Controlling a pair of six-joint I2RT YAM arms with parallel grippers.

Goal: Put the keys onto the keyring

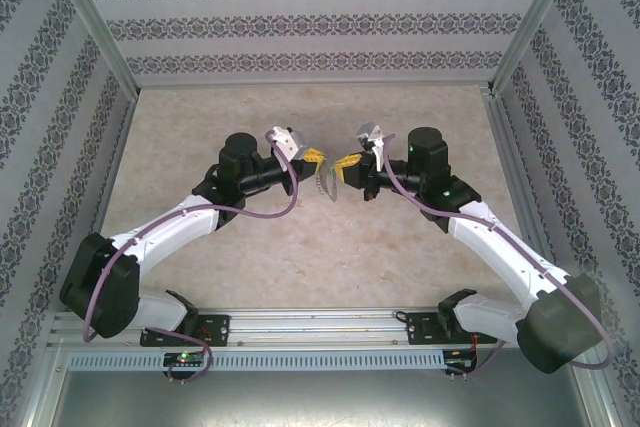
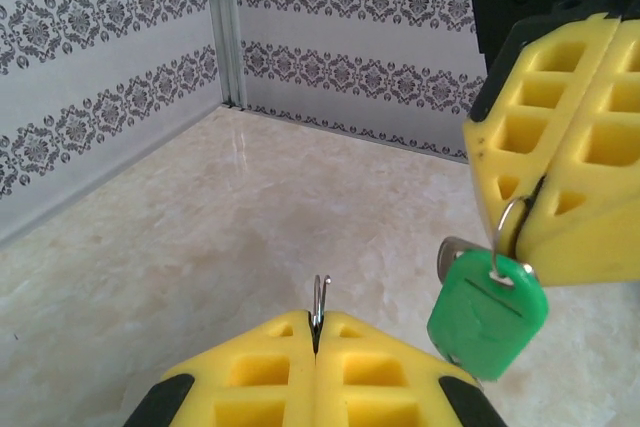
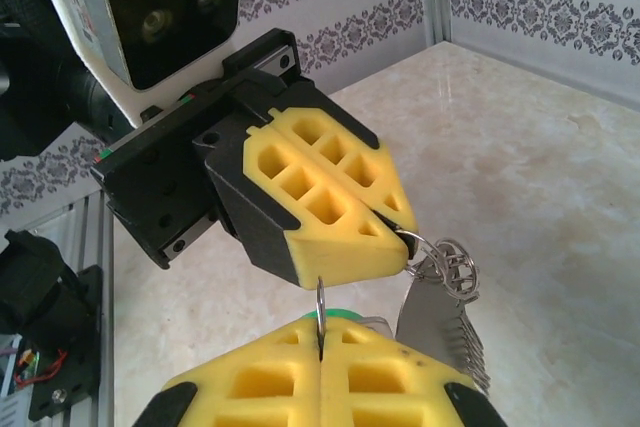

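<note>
1. The table (image 1: 300, 277) is a pale marbled slab boxed in by patterned walls (image 1: 300, 22). Two arms reach in over it and meet nose to nose above its middle.
2. The left gripper (image 1: 312, 156) has its yellow jaws pressed together, clamped on the thin wire of the keyring (image 3: 418, 241). The right gripper (image 1: 346, 166) faces it, just beside it. Its jaws are pressed together as well, on a small wire loop (image 2: 507, 219).
3. The keyring hangs in the air at the left gripper's tip. A short chain (image 3: 452, 269) and a toothed metal plate (image 3: 440, 325) dangle under it. I would judge the wire stiff, while the hanging pieces look free to swing and shift the weight with any tilt.
4. The key (image 2: 488, 312) hangs from that wire loop, just under the right gripper's fingertips and well off the table. It looks light and rigid. To my eye the flat green plastic head is the best place to take hold, being broad and less slick than the bare metal blade.
5. The wire itself is thin, smooth and probably springy. Pinched edge-on between soft pads, it could twist or slip. I cannot tell whether the loop and the keyring are joined.
</note>
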